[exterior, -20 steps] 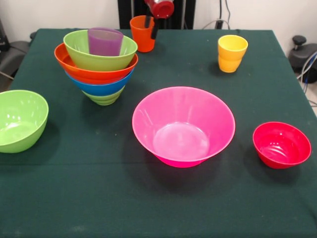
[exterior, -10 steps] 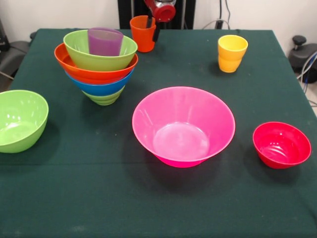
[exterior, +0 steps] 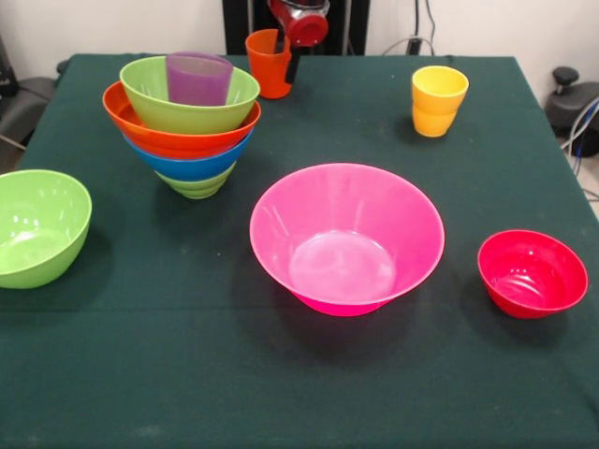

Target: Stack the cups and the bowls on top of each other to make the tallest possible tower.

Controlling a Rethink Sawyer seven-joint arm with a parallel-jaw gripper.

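The tower (exterior: pixel 183 140) stands at the left: a lime green bowl, a blue one, an orange one and another lime green one, with the purple cup (exterior: pixel 198 79) in the top bowl. The orange cup (exterior: pixel 268 65) sits at the table's far edge and stands upright. My gripper (exterior: pixel 287 54) comes down on its right wall, one finger inside and one finger (exterior: pixel 294 64) outside, shut on the wall. The yellow cup (exterior: pixel 438 101) stands upright at the far right. The large pink bowl (exterior: pixel 346 238) is in the middle, the small red bowl (exterior: pixel 532 273) at the right, and a lone lime green bowl (exterior: pixel 37 226) at the left edge.
The dark green tablecloth (exterior: pixel 187 374) covers the table. Cables and dark equipment (exterior: pixel 573 103) lie beyond the table's right edge.
The gripper has shifted slightly over the orange cup, and the cup still stands straight as before. Everything else has stayed put.
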